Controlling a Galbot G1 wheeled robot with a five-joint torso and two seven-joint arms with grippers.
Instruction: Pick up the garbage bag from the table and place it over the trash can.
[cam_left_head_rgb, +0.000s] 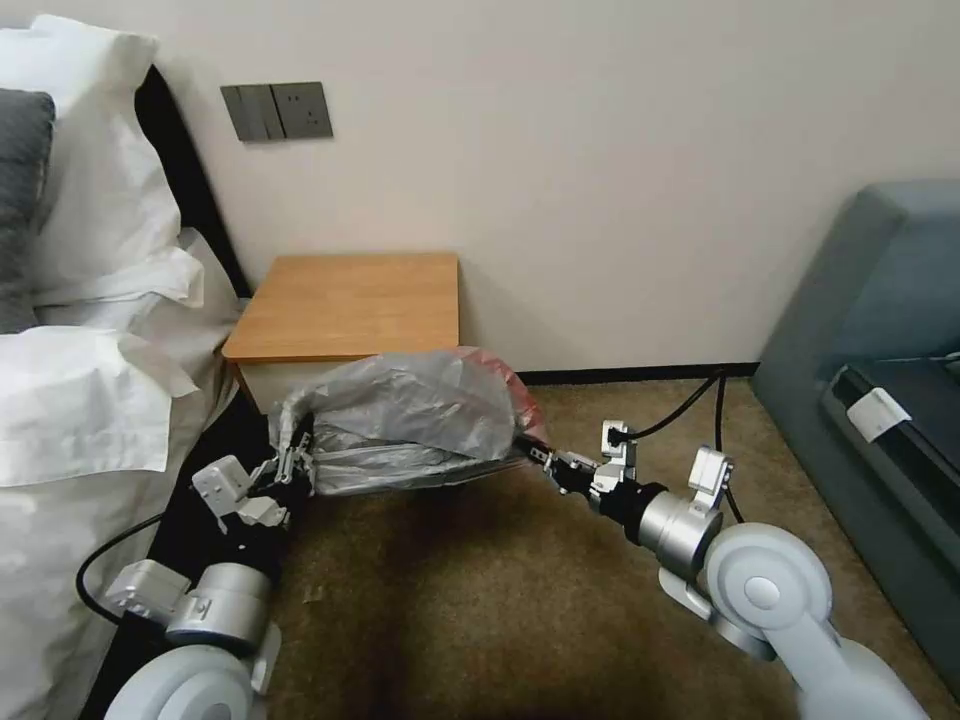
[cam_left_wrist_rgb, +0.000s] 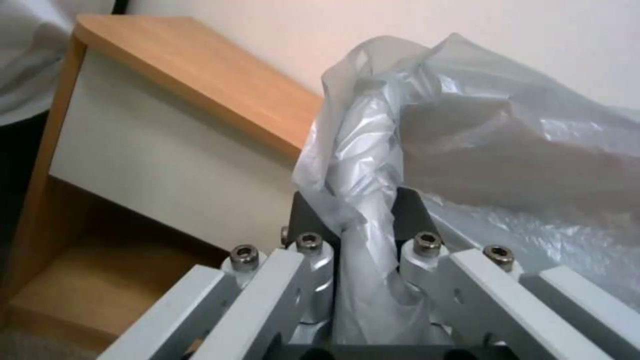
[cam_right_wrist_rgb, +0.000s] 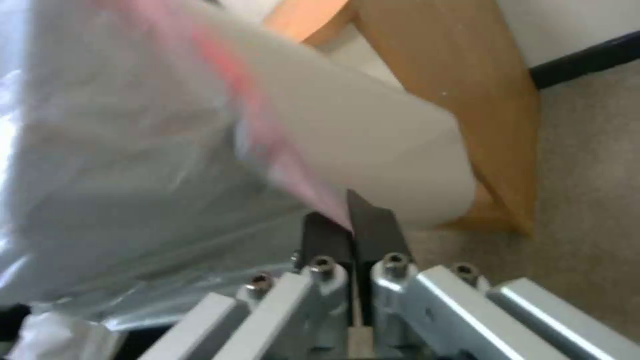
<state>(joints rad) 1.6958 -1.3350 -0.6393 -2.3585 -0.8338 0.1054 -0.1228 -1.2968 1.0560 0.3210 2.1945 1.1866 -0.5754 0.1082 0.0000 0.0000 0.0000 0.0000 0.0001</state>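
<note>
The garbage bag (cam_left_head_rgb: 420, 415), grey crinkly plastic with a pinkish-red rim, hangs stretched between my two grippers just in front of the table (cam_left_head_rgb: 350, 300). My left gripper (cam_left_head_rgb: 293, 455) is shut on the bag's left edge; in the left wrist view a fold of the bag (cam_left_wrist_rgb: 373, 165) runs between the fingers of the left gripper (cam_left_wrist_rgb: 363, 220). My right gripper (cam_left_head_rgb: 535, 455) is shut on the right, reddish edge, and its wrist view shows the right gripper (cam_right_wrist_rgb: 351, 225) pinching the rim. The trash can (cam_right_wrist_rgb: 400, 150) shows as a cream wall under the bag; in the head view the bag hides it.
A bed with white sheets (cam_left_head_rgb: 80, 400) stands close on the left, beside the left arm. A blue-grey sofa (cam_left_head_rgb: 880, 330) is on the right. A black cable (cam_left_head_rgb: 690, 400) runs over the carpet behind the right wrist. Open carpet (cam_left_head_rgb: 480, 600) lies in front.
</note>
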